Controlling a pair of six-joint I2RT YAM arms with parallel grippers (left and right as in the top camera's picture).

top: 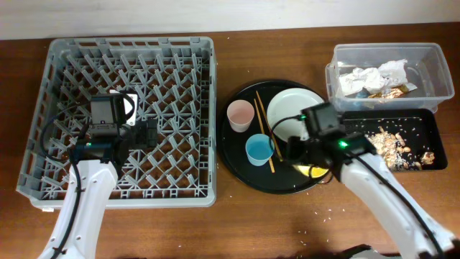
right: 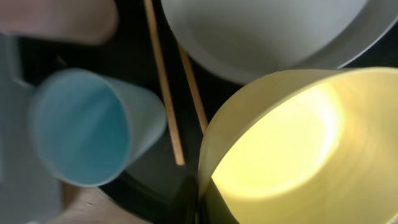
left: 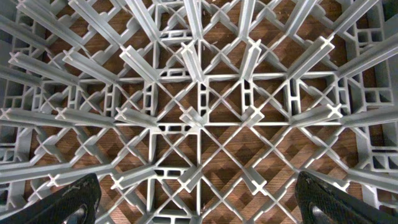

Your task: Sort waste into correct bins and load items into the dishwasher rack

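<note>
Napkins (top: 370,78) are seen in the clear tub (top: 438,68), scraps (top: 392,144) in the black tray (top: 431,122); the dishwasher rack (top: 129,44) is not yet loaded. The left claw (left: 199,199) is held wide open, empty, above it. The right claw (top: 295,147) is placed at the rim of the yellow bowl (right: 280,149) on the round tray (top: 244,173); it is shut.

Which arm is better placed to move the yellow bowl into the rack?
Right. The right claw pinches the yellow bowl by its rim on the round tray; the left claw hovers open over the rack, far from it.
</note>
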